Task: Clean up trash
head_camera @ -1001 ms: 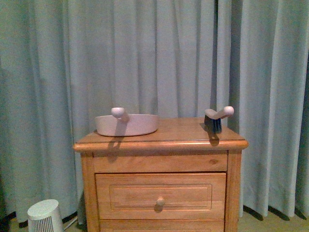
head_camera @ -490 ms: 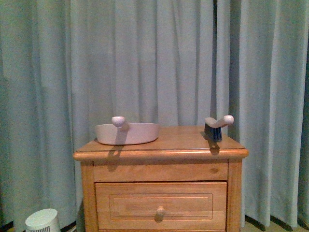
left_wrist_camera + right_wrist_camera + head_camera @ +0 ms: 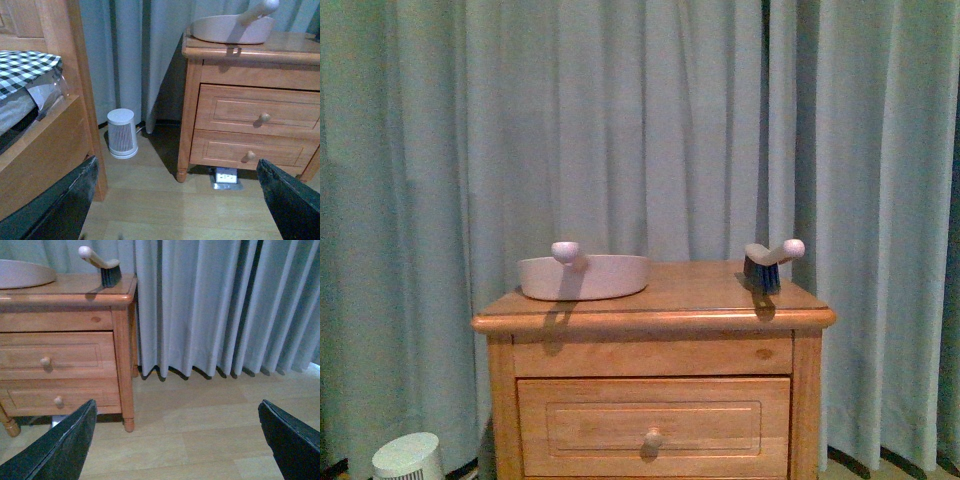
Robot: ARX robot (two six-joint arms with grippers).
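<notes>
The trash is out of view in every frame. My left gripper [image 3: 175, 200] hangs open low over bare wooden floor, its dark fingers [image 3: 60, 205] wide apart with nothing between them. My right gripper [image 3: 175, 440] is also open over bare floor, empty, to the right of the nightstand [image 3: 65, 320]. Neither gripper shows in the front view.
A wooden nightstand [image 3: 650, 318] stands against grey curtains [image 3: 650, 120], carrying a white dustpan [image 3: 585, 276] and a hand brush [image 3: 763, 270]. A small white fan unit [image 3: 122, 134] sits on the floor between nightstand and bed frame [image 3: 55, 145]. A power strip [image 3: 226, 176] lies under the nightstand.
The front view has shifted upward, so the nightstand sits lower in the frame than one second ago. Since half a second ago almost nothing has moved.
</notes>
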